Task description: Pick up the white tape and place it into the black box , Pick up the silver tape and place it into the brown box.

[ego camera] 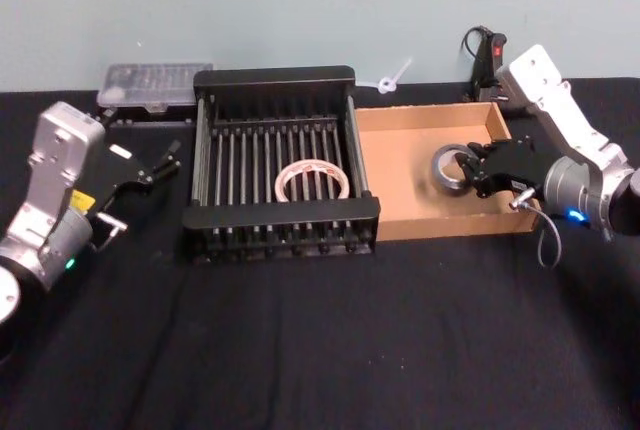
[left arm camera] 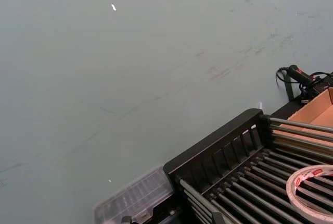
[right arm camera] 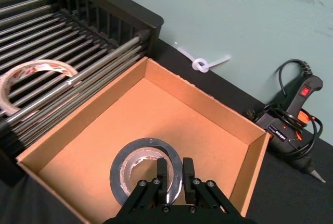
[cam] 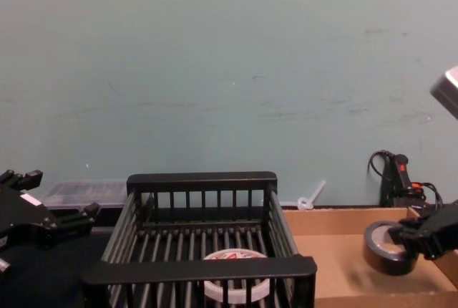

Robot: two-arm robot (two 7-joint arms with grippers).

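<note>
Here the right gripper (ego camera: 478, 172) is inside the brown box (ego camera: 400, 200), and its fingers (right arm camera: 162, 174) pinch the rim of the silver tape (ego camera: 450, 168), holding it near the box's right wall. The white tape (ego camera: 312, 181) lies flat on the bars inside the black box (ego camera: 275, 78), which sits just left of the brown box. The left gripper (ego camera: 165, 163) hangs over the black table (ego camera: 320, 350) left of the black box, with its fingers spread and nothing in them.

The brown box (right arm camera: 208, 125) around the right gripper (right arm camera: 174, 174) is plain matt cardboard, and the silver tape (right arm camera: 146, 174) between its fingers has a dull grey face. The black box (ego camera: 281, 164) looks like smooth plastic with shiny metal bars, and the white tape (ego camera: 312, 181) inside is glossy.
</note>
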